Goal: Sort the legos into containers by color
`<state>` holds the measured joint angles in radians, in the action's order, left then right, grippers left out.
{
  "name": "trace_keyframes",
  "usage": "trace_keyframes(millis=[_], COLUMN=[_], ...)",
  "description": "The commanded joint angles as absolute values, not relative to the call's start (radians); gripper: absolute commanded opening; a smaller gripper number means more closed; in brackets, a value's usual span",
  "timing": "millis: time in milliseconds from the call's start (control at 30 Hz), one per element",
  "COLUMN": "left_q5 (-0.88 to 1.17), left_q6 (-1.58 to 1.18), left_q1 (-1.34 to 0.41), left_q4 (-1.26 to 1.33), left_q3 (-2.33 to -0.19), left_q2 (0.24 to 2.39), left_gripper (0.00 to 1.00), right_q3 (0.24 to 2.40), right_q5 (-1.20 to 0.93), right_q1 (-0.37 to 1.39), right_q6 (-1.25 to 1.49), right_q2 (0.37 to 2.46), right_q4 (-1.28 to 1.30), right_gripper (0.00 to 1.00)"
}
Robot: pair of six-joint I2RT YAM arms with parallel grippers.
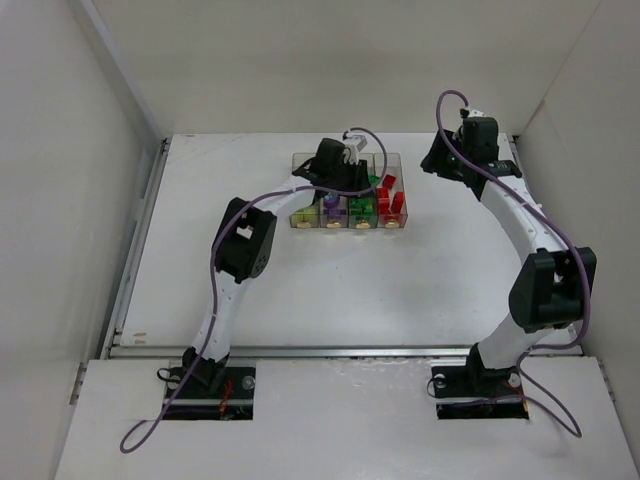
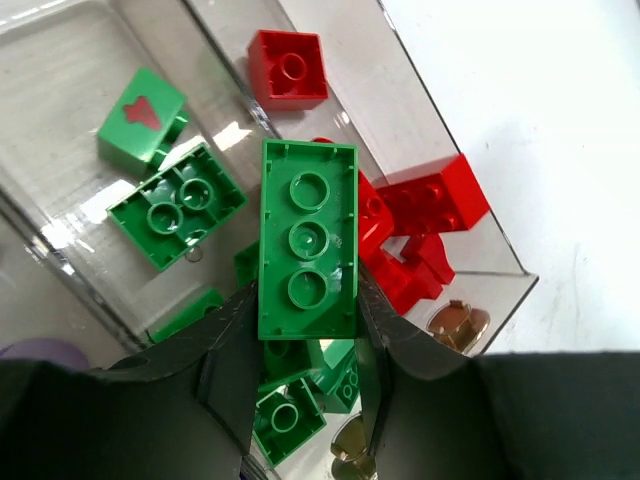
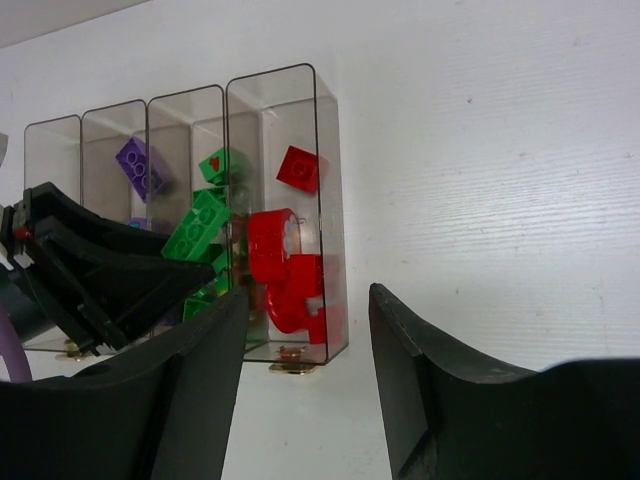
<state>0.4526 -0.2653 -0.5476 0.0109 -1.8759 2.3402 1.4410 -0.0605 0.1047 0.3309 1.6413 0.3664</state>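
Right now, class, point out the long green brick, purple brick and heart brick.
long green brick [image 2: 307,240], left wrist view, middle circle.
purple brick [image 3: 140,168], right wrist view, studded face.
heart brick [image 2: 141,115], left wrist view, printed face.

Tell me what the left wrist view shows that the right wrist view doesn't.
Left wrist only: the left tool pinching a long green brick by its sides, three-ringed face toward the camera, over the green and red compartments. Right wrist only: all four containers in a row, a purple brick beside the green compartment, and the right tool open and empty. Both: the heart-marked green brick and loose red bricks in neighbouring compartments.
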Motion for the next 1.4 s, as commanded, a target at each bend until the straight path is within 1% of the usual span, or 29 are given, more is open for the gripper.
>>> trace_keyframes(millis=[0, 167, 200, 233, 300, 333, 367, 400, 433, 467, 533, 600, 733, 900, 1000, 1033, 1067, 1100, 1133, 1200, 1233, 1300, 1333, 1367], left_q5=[0.434, 0.443, 0.443, 0.443, 0.430, 0.416, 0.416, 0.416, 0.416, 0.416, 0.407, 0.407, 0.407, 0.382, 0.333, 0.309, 0.281, 0.244, 0.150, 0.034, -0.097, -0.213, -0.262, -0.355], left_q6=[-0.399, -0.431, -0.431, -0.431, -0.431, -0.431, -0.431, -0.431, -0.431, -0.431, -0.431, -0.431, -0.410, -0.335, -0.235, -0.198, -0.119, -0.077, -0.036, 0.055, 0.072, 0.101, 0.116, 0.138], left_q1=[-0.531, -0.531, -0.531, -0.531, -0.531, -0.531, -0.531, -0.531, -0.531, -0.531, -0.531, -0.522, -0.522, -0.522, -0.522, -0.522, -0.522, -0.522, -0.522, -0.511, -0.487, -0.445, -0.398, -0.373], left_q4=[0.106, 0.132, 0.132, 0.132, 0.120, 0.120, 0.111, 0.110, 0.110, 0.101, 0.091, 0.081, 0.072, -0.020, -0.054, -0.070, -0.081, -0.081, -0.081, -0.054, -0.039, 0.007, 0.023, 0.034], left_q3=[-1.855, -1.855, -1.855, -1.855, -1.855, -1.855, -1.864, -1.864, -1.864, -1.874, -1.875, -1.884, -1.893, -1.973, -1.994, -1.994, -1.994, -1.979, -1.965, -1.898, -1.869, -1.777, -1.746, -1.718], left_q2=[2.255, 2.266, 2.275, 2.275, 2.275, 2.275, 2.275, 2.275, 2.275, 2.275, 2.275, 2.275, 2.252, 2.218, 2.165, 2.146, 2.125, 2.079, 2.053, 1.973, 1.945, 1.895, 1.847, 1.823], left_gripper=[0.00, 0.01, 0.07, 0.10, 0.20, 0.32, 0.41, 0.47, 0.52, 0.59, 0.64, 0.67, 0.68, 0.70, 0.70, 0.70, 0.70, 0.70, 0.70, 0.75, 0.78, 0.84, 0.85, 0.87], right_q3=[1.492, 1.493, 1.493, 1.502, 1.502, 1.502, 1.502, 1.502, 1.512, 1.513, 1.523, 1.523, 1.523, 1.513, 1.503, 1.503, 1.503, 1.494, 1.494, 1.483, 1.483, 1.457, 1.457, 1.441], right_q5=[-0.081, -0.091, -0.091, -0.091, -0.091, -0.091, -0.091, -0.091, -0.100, -0.100, -0.110, -0.120, -0.129, -0.129, -0.120, -0.101, -0.089, -0.074, -0.057, 0.001, 0.017, 0.055, 0.069, 0.083], right_q1=[0.100, 0.100, 0.100, 0.100, 0.100, 0.100, 0.100, 0.100, 0.100, 0.100, 0.100, 0.100, 0.100, 0.100, 0.100, 0.100, 0.100, 0.100, 0.100, 0.091, 0.091, 0.055, 0.042, 0.029], right_q6=[0.307, 0.298, 0.298, 0.298, 0.298, 0.288, 0.288, 0.288, 0.288, 0.288, 0.288, 0.288, 0.279, 0.279, 0.279, 0.279, 0.279, 0.270, 0.270, 0.270, 0.270, 0.270, 0.285, 0.299], right_q2=[1.624, 1.634, 1.634, 1.634, 1.643, 1.643, 1.643, 1.643, 1.643, 1.654, 1.654, 1.663, 1.663, 1.652, 1.641, 1.628, 1.628, 1.605, 1.594, 1.571, 1.543, 1.510, 1.475, 1.454], right_q4=[0.341, 0.341, 0.341, 0.341, 0.341, 0.341, 0.341, 0.341, 0.341, 0.341, 0.341, 0.341, 0.341, 0.331, 0.331, 0.331, 0.331, 0.331, 0.331, 0.331, 0.331, 0.331, 0.331, 0.331], right_gripper=[0.57, 0.57, 0.57, 0.57, 0.57, 0.57, 0.57, 0.57, 0.57, 0.57, 0.57, 0.57, 0.57, 0.58, 0.58, 0.62, 0.63, 0.65, 0.66, 0.70, 0.70, 0.76, 0.76, 0.82])
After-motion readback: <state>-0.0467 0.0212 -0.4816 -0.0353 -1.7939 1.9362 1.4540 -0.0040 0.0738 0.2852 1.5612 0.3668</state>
